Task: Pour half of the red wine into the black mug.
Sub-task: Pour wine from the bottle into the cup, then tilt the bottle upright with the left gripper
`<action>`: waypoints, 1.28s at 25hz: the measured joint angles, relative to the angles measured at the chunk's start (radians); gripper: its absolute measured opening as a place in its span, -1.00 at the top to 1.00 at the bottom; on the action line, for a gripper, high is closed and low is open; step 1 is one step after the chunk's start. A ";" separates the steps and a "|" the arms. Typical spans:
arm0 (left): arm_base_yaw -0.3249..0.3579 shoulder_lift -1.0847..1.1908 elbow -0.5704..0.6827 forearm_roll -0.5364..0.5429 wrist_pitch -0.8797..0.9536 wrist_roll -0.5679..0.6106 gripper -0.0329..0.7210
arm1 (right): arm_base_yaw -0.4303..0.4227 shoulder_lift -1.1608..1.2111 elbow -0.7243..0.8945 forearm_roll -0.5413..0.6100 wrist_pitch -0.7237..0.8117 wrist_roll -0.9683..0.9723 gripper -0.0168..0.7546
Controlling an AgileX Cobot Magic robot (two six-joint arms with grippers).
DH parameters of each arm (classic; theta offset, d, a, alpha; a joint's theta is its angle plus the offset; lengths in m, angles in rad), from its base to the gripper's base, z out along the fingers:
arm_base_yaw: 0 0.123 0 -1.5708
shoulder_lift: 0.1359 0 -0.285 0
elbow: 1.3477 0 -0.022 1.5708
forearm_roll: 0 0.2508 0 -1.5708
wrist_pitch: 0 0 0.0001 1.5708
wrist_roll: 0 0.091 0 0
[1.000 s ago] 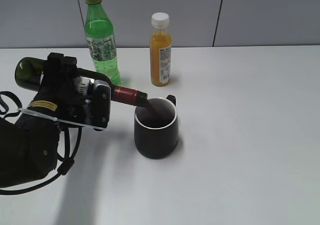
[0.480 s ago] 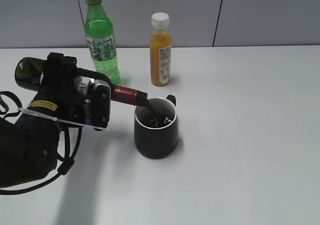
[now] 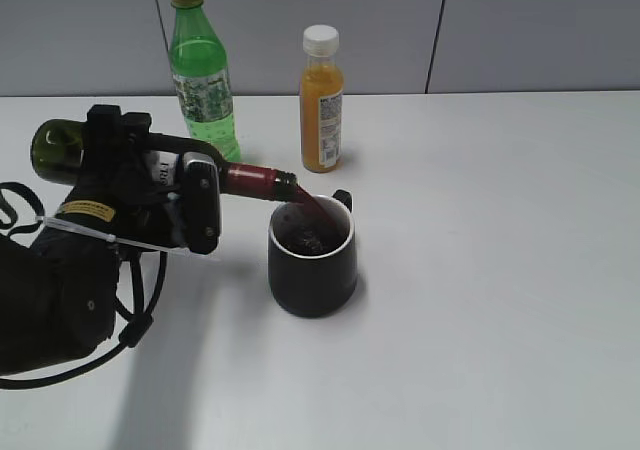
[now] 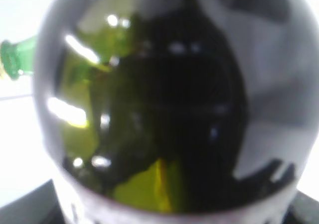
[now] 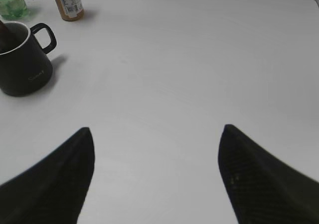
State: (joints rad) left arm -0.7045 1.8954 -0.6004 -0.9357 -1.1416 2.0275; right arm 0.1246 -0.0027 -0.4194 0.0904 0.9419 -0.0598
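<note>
My left gripper is shut on the dark green wine bottle, held almost level with its red-foiled neck over the black mug. A stream of red wine runs from the mouth into the mug, which holds dark liquid. In the left wrist view the bottle's body fills the frame and hides the jaws. The mug also shows at the far left of the right wrist view. My right gripper is open and empty over bare table, out of the exterior view.
A bright green plastic soda bottle and a small orange juice bottle with a white cap stand behind the mug near the back wall. The white table stretches to the right of the mug.
The bottle has tilted back a little toward level, its mouth rising slightly above the rim. A visible stream of wine now falls into the mug, and the liquid level looks higher.
</note>
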 joint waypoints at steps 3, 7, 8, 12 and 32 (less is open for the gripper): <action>0.000 0.000 -0.001 0.006 -0.003 -0.051 -0.50 | 0.000 0.000 0.000 0.000 0.000 0.002 -0.56; 0.000 0.000 -0.001 0.014 -0.007 -0.090 -0.50 | 0.000 0.000 0.000 0.000 0.000 0.001 -0.56; 0.000 0.000 -0.001 0.016 -0.007 -0.097 -0.50 | 0.000 0.000 0.000 0.000 0.000 0.001 -0.56; 0.000 0.000 -0.001 0.034 -0.007 -0.186 -0.50 | 0.000 0.000 0.000 0.000 0.000 0.001 -0.56; -0.001 0.000 -0.001 0.202 0.017 -1.118 -0.50 | 0.000 0.000 0.000 0.000 0.000 0.001 -0.56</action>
State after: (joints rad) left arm -0.7054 1.8954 -0.6014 -0.7333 -1.1245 0.9095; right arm 0.1246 -0.0027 -0.4194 0.0904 0.9419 -0.0592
